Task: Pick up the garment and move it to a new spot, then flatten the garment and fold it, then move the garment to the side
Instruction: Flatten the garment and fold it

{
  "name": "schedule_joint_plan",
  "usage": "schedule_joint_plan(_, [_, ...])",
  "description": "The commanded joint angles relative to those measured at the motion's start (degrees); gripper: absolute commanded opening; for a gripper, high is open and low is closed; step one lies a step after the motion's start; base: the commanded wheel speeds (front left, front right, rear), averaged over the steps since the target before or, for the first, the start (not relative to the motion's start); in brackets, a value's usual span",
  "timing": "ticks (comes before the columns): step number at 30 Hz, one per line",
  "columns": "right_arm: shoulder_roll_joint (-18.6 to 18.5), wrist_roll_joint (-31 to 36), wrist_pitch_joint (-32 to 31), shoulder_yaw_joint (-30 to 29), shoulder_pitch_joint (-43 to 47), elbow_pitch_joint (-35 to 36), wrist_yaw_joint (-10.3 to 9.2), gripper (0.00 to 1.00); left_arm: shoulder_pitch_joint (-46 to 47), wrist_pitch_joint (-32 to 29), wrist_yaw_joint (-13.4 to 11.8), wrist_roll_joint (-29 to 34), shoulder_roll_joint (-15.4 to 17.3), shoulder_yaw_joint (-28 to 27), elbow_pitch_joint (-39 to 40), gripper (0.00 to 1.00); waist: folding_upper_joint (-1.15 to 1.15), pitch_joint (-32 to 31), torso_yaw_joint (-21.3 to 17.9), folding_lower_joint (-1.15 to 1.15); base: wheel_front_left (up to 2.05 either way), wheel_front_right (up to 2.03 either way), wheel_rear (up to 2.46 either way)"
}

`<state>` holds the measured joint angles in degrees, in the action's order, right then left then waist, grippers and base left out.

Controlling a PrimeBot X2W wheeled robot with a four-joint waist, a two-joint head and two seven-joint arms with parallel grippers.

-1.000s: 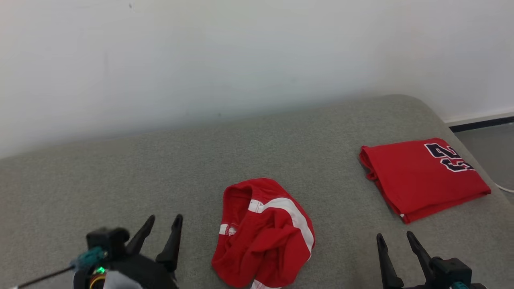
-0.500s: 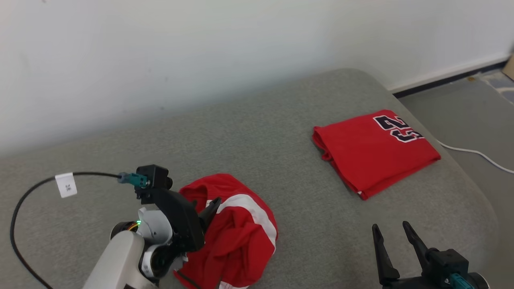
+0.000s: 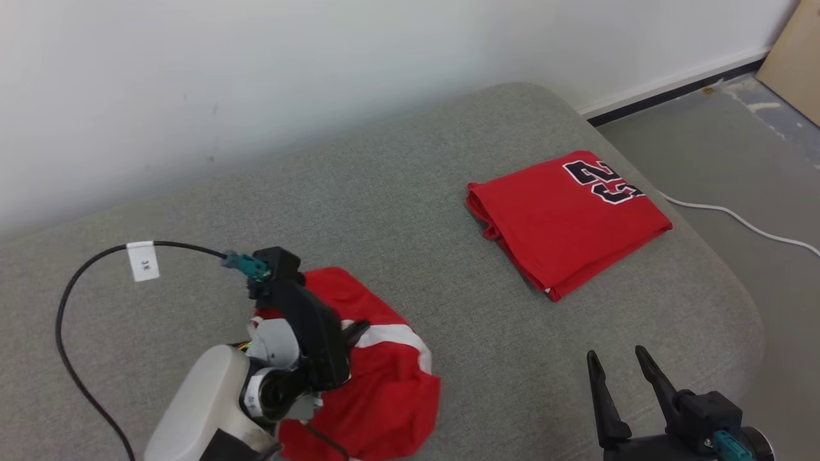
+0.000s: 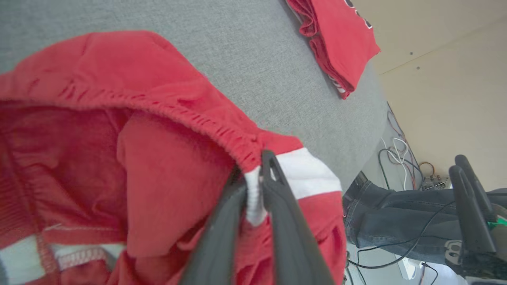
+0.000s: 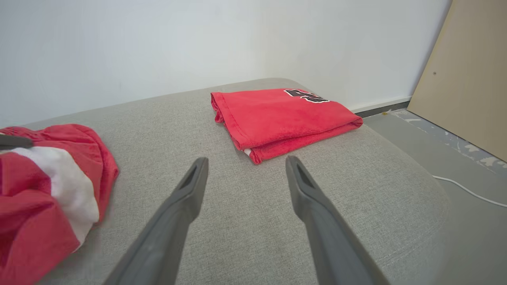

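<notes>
Since one second ago the left gripper (image 4: 254, 174) has crossed from bare cushion at the lower left onto the crumpled red garment (image 3: 384, 390), and its fingers have gone from spread to a pinch. The head camera has also swung, so the shifted framing is no movement of the items.

Crumpled red garment: lies in a heap on the grey cushion (image 3: 416, 192), near its front edge, left of centre in the head view. Its elastic waistband (image 4: 190, 114) gapes toward the left wrist camera.

Left gripper: both fingers are clamped on the waistband edge at the white stripe (image 3: 397, 336), with cloth between them.

Right gripper (image 3: 615, 352): fingers spread, nothing between them, over bare cushion at the lower right, well apart from the heap.

Folded red jersey (image 3: 564, 218): flat on the cushion's right part, dark numerals uppermost, well apart from the heap and both grippers.

Black cable (image 3: 61, 320) with a white tag (image 3: 143, 261) loops from the left wrist over the cushion.

White wall (image 3: 256, 77) stands behind. The floor (image 3: 717, 141) to the right carries a white cord (image 3: 737, 221), with a beige board (image 3: 791, 70) at the far right. A leg in jeans (image 4: 388, 221) shows beyond the cushion edge in the left wrist view.
</notes>
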<state>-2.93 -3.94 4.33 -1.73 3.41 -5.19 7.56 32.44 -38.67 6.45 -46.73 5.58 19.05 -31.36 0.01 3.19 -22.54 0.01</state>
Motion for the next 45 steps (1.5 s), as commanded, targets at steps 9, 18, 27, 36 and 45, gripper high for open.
schedule_joint_plan(9, [0.1, -0.6, 0.7, 0.6, -1.2, -0.9, -0.14, 1.00, 8.9, 17.5, 1.1, -3.0, -2.4, 1.0, 6.2, 0.00, -0.01, 0.0, 1.8, -0.01, 0.00, 0.00, 0.00])
schedule_joint_plan(18, [0.1, 0.1, 0.3, 0.2, -0.8, -0.6, -0.14, 1.00, 16.7, 31.5, 1.0, -6.0, -2.6, 4.6, 12.0, 0.00, -0.01, -0.5, 4.8, -0.01, 0.00, 0.00, 0.00])
schedule_joint_plan(27, [0.1, -0.2, -0.2, 0.5, -0.7, 0.3, -0.14, 1.00, 6.2, 31.0, -0.1, -4.2, 0.0, 7.9, 5.1, 0.00, -0.01, -0.2, 9.4, -0.01, 0.00, 0.00, 0.00])
schedule_joint_plan(36, [0.1, -0.6, 0.0, 1.0, -1.5, 0.1, -0.14, 1.00, 1.4, 29.0, -1.0, -2.7, 1.0, 11.2, -4.5, 1.00, -0.01, 0.0, 10.3, -0.01, 0.00, 0.00, 0.00])
schedule_joint_plan(45, [0.1, -0.7, 0.2, 0.6, -0.6, -0.5, -0.14, 1.00, -0.6, 19.1, -2.0, -6.6, 2.7, 11.8, -1.5, 1.00, -0.01, -1.1, 9.9, -0.01, 0.00, 0.00, 0.00])
